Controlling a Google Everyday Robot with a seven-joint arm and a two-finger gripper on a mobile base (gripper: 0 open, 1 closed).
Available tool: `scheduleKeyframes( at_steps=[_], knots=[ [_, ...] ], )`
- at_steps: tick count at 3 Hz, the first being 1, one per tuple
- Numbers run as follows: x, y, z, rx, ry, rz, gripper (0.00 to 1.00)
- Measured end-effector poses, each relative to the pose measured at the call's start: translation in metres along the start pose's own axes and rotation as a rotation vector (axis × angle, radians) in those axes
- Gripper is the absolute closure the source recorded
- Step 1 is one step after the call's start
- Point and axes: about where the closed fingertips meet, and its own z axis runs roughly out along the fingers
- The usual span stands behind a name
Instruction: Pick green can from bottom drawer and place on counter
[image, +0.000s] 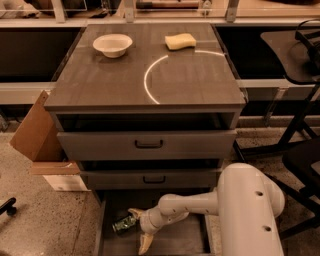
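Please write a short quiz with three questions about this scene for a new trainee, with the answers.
1. True or false: the green can already stands on the counter.
2. Where is the hand? A) on the counter B) in the bottom drawer, beside the can C) outside the picture
3. Fill in: a yellow ___ lies on the counter, behind the white arc.

Key: 1 false, the can lies in the bottom drawer; 2 B; 3 sponge.

The arm is smooth, glossy white: a large rounded housing with two small dark holes, narrowing to a slim tube and a ball-like wrist. The tool, low in the bottom drawer, has two pale yellowish, tapering fingers.
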Motion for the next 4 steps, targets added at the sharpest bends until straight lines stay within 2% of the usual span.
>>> scheduleKeyframes(
  at_steps=[2, 4],
  knots=[
    [0.004, -0.011, 0.04, 0.023, 0.032, -0.07, 0.0],
    [0.014, -0.021, 0.075, 0.016, 0.021, -0.085, 0.0]
  ],
)
